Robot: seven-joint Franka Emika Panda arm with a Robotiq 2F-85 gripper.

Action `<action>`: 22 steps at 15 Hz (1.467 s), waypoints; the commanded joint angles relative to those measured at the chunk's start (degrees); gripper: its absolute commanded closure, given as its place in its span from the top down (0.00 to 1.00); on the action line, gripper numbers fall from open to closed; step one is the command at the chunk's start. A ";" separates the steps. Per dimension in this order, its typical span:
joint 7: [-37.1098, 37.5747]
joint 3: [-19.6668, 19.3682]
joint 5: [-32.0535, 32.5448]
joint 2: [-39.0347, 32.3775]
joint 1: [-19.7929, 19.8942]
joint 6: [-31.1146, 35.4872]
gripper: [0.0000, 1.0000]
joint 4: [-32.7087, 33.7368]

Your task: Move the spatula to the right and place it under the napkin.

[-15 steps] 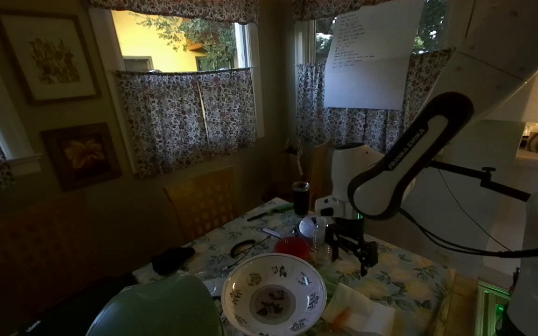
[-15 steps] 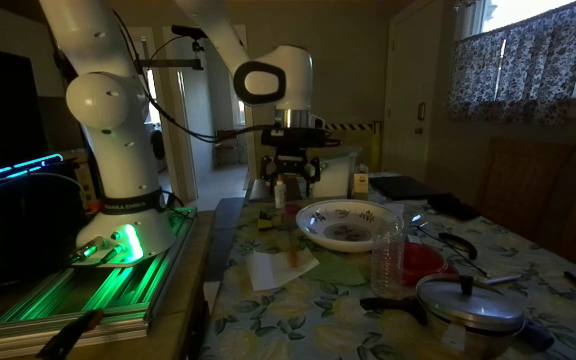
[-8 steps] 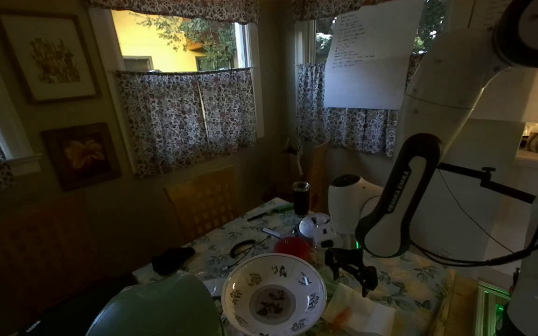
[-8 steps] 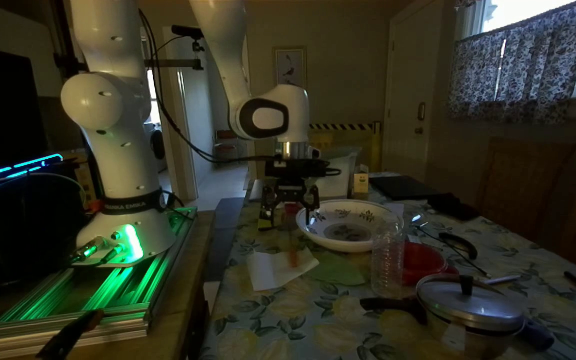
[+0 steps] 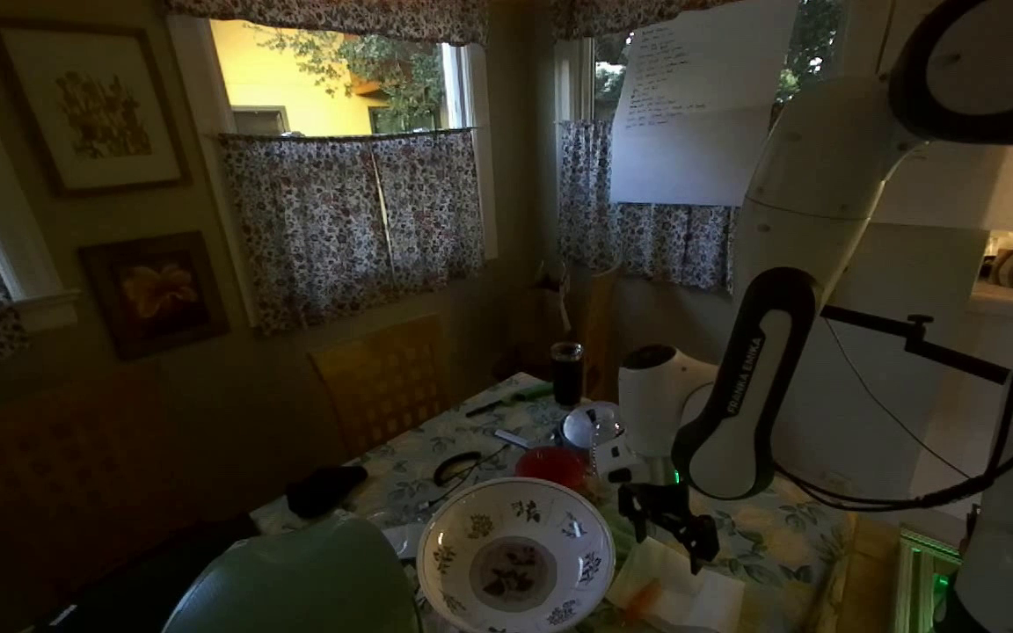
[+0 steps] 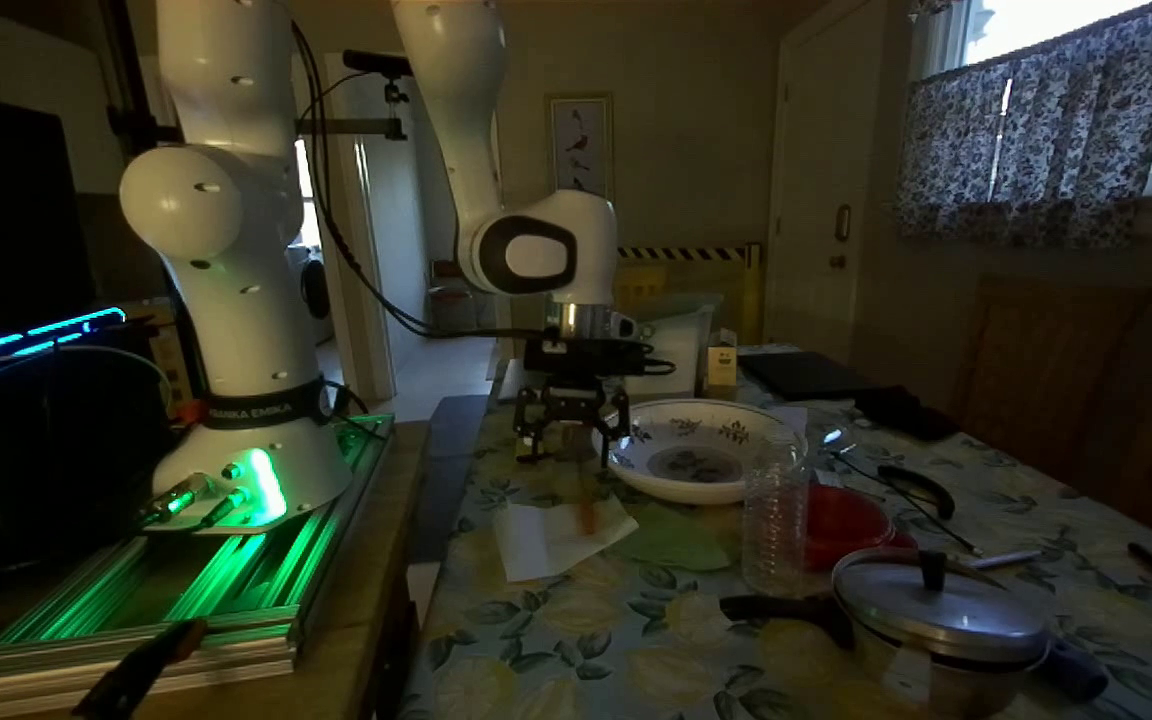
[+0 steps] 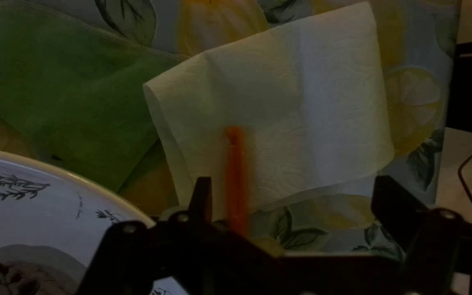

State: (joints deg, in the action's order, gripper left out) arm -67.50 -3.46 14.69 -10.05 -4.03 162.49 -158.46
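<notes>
The black two-fingered gripper (image 7: 294, 190) stood wide, holding nothing. The slender orange-handled spatula (image 7: 237, 176), only partly discernible, lay on top of the folded white paper napkin (image 7: 326, 106), not beneath it. Judged on this evidence, grasp, rightward move and tucking-under were all outstanding.

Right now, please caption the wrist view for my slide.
Open gripper, orange spatula handle on a white napkin, patterned bowl at lower left.

Dimly lit; flowered curtains (image 5: 331, 224) low across window (image 5: 339, 79); framed pictures (image 5: 106, 114) on wall (image 5: 144, 211); chair (image 5: 383, 374) beside table (image 5: 779, 536).
</notes>
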 commanded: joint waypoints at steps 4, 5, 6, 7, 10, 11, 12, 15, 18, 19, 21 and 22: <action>-0.80 3.27 -0.05 -1.40 3.80 2.05 1.00 0.13; -1.66 4.03 -0.60 -1.82 4.61 2.64 1.00 0.12; -1.46 3.97 0.25 -2.19 4.85 3.44 1.00 0.10; -2.30 4.53 0.03 -2.69 5.48 3.96 1.00 0.09; -3.37 4.89 0.94 -4.73 6.57 6.97 1.00 0.10; -3.57 4.89 1.34 -5.31 6.73 7.57 1.00 0.10; -4.19 5.12 1.44 -6.13 7.13 8.42 1.00 0.08; -3.91 4.23 2.98 -8.04 6.81 10.90 1.00 0.11; -3.44 2.87 5.25 -9.87 6.07 14.17 0.80 0.11; -3.62 2.70 5.82 -10.48 6.21 15.02 0.77 0.12; -3.53 1.87 6.79 -11.62 5.94 16.50 0.71 0.12; -3.59 1.55 7.22 -12.15 5.93 17.14 0.72 0.12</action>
State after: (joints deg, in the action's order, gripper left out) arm -71.05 -0.61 19.09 -19.93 1.81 176.56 -158.44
